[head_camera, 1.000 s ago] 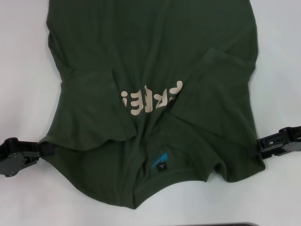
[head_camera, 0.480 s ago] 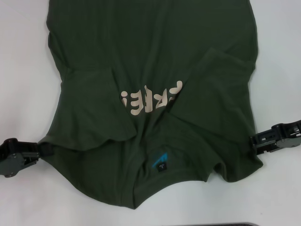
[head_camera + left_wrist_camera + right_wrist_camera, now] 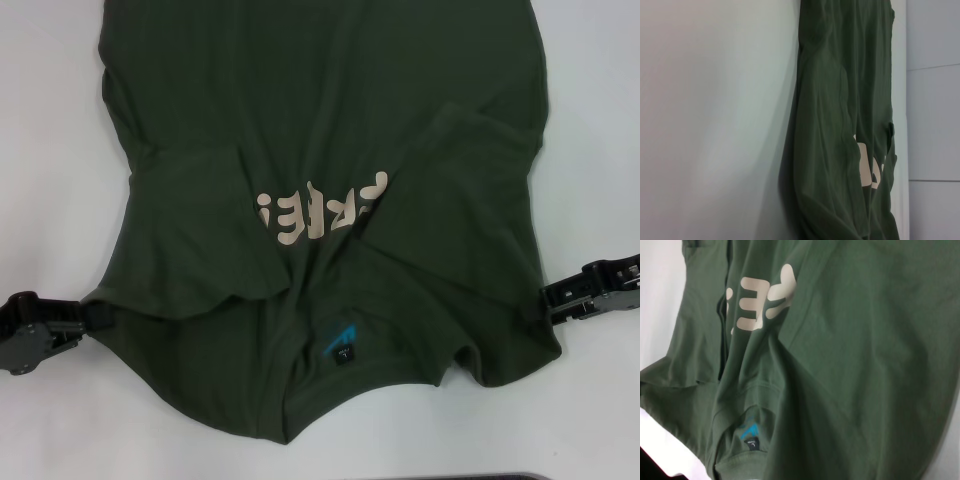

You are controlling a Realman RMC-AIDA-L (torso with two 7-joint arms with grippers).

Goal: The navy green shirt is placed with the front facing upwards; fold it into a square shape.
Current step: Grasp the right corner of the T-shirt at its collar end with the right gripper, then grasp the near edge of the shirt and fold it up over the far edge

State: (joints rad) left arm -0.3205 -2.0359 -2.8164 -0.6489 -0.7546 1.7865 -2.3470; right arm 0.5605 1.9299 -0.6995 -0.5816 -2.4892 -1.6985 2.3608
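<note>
The navy green shirt [image 3: 320, 120] lies spread on the white table, front up, with the collar and its blue neck label [image 3: 340, 346] nearest me. Both sleeves are folded in over the chest and partly cover the beige lettering [image 3: 320, 212]. My left gripper [image 3: 92, 315] sits low at the shirt's left shoulder edge and touches the cloth. My right gripper [image 3: 548, 296] sits at the right shoulder edge, its tip against the cloth. The left wrist view shows the shirt [image 3: 840, 125] edge-on. In the right wrist view the shirt [image 3: 850, 355] fills most of the frame.
White table [image 3: 50, 150] shows on both sides of the shirt and in a strip in front of the collar. A dark edge [image 3: 450, 477] runs along the near rim of the table.
The right gripper moved in toward the shirt's right edge and rose a little, then drew slightly back out. The cloth's near right corner shifted slightly inward. The left gripper has not moved.
</note>
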